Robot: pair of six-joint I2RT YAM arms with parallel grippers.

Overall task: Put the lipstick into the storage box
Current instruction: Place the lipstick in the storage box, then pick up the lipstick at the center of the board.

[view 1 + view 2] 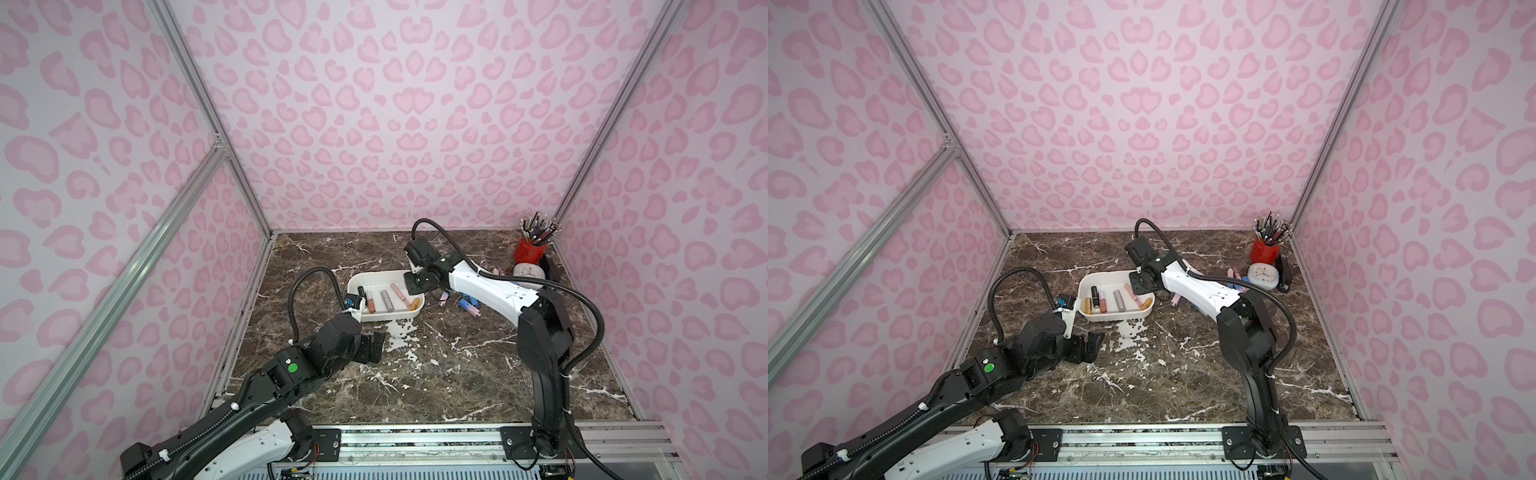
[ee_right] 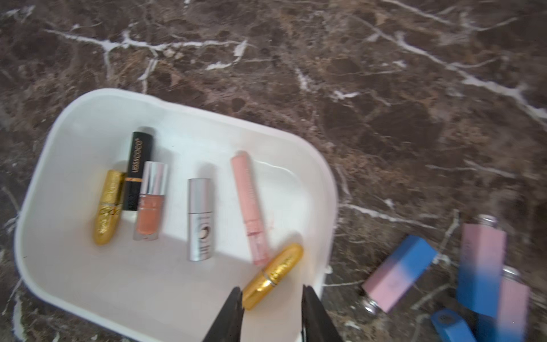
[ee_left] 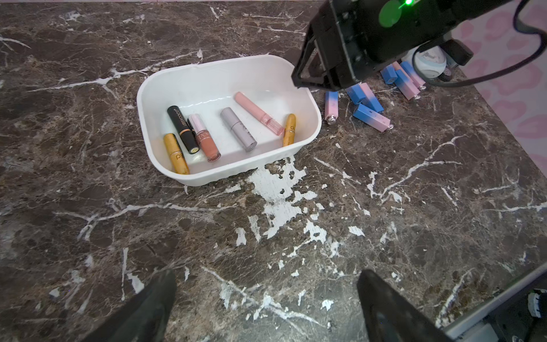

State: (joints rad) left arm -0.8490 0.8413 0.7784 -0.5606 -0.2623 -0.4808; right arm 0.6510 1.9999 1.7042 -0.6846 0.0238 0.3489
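Right wrist view: the fingers [image 2: 229, 322] of the right gripper [image 2: 270, 288] run off the picture's edge; only the tips show. The gold lipstick [image 2: 273, 275] between them is blurred; contact with either finger cannot be told. Blue-pink lipsticks [image 2: 399, 277] beside the fingers are smeared, some cropped. Left wrist view: the fingers [image 3: 148, 308] of the left gripper [image 3: 268, 273] are likewise cropped.

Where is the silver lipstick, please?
In both wrist views, the silver lipstick lies mid-floor in the storage box, between the peach gloss bottle and long pink tube.

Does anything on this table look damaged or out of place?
The brown marble-look tabletop shows flaked white patches beside the white plastic storage box; blue-and-pink square lipsticks lie scattered outside it.
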